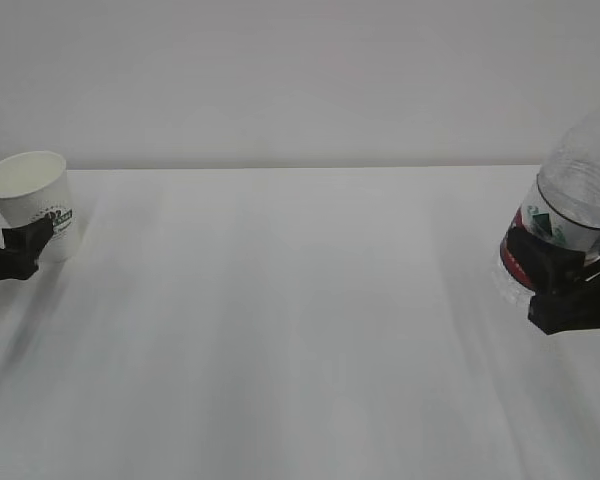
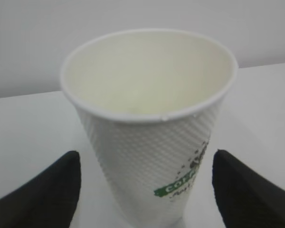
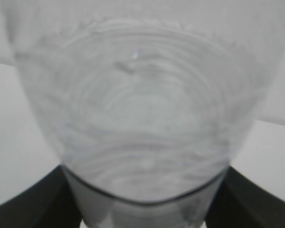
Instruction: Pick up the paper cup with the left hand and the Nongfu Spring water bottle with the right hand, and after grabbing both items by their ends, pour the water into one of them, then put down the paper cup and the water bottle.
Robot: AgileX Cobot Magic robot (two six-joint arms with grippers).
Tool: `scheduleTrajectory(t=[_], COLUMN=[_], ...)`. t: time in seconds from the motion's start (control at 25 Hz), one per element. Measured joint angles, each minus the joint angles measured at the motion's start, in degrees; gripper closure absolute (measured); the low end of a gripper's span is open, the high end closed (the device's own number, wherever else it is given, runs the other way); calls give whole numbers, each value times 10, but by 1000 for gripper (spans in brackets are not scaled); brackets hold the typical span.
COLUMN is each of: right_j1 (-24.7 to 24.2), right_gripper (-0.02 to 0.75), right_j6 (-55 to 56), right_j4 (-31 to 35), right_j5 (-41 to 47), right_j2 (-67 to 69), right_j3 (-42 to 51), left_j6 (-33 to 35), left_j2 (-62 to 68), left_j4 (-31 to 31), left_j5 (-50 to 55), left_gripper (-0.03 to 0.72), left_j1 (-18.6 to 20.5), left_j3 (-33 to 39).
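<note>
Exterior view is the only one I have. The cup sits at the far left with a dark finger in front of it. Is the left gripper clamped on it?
Observer: No. In the left wrist view both fingers stand clear of the paper cup, with table showing in each gap.
Operator: Anything in the cup?
Observer: The left wrist view looks into its cream inside, but I can't tell whether water lies at the bottom.
Operator: And the bottle on the right?
Observer: The right wrist view shows the Nongfu Spring water bottle filling the space between the right gripper fingers, which press against its sides.
</note>
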Motion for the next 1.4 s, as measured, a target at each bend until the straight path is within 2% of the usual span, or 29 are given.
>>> scheduleTrajectory(t=[0.6, 1.4], right_j1=[0, 0], right_gripper=[242, 243], right_j6=[0, 0], right_j4=[0, 0], right_j5=[0, 0], right_j2=[0, -1], right_j3=[0, 0], left_j6=[-49, -75], left_j2=[45, 105], left_j4=[7, 26], left_j5=[7, 9], left_gripper=[46, 43], left_j1=[0, 0], left_j3=[-27, -117])
